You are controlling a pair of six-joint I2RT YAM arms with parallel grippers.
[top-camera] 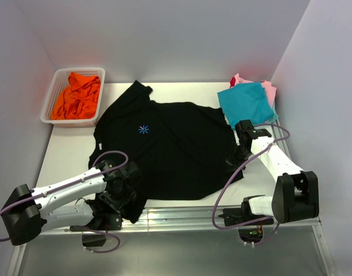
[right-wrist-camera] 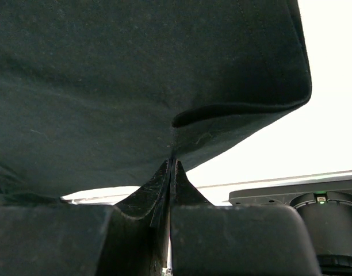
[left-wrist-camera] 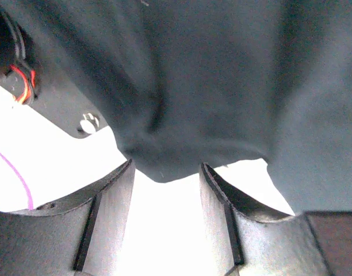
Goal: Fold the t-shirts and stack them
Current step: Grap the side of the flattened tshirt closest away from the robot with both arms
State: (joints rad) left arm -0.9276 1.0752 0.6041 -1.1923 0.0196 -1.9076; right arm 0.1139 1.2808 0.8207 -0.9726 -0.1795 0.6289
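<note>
While the black t-shirt (top-camera: 170, 149) lies spread across the middle of the surface (top-camera: 67, 152), logo up and with no fold made in it yet, both arms sit at its near hem. Right tool (right-wrist-camera: 171, 164): jaws pressed together on a pinch of the black cloth near the near-right corner, the hem puckering up into the pinch. Left tool (left-wrist-camera: 166, 172): jaws apart, a drooping bulge of the same cloth at the mouth of the gap, not clamped. From above this tool is at the near-left hem, black on black and hard to pick out. Far right corner: teal tee (top-camera: 246, 102) lying as a neat square on top of a pink tee (top-camera: 270, 89), with a sliver of red tee (top-camera: 232, 83) at the back edge. It reads as a stack already begun, though the folds underneath are hidden. Far left: orange tee (top-camera: 77, 96) crumpled in the white basket (top-camera: 48, 102). Judgement: roughly midway. Three look done; the black one awaits its first fold, pending a left-side grip; the orange one is left, then both go onto the stack.
</note>
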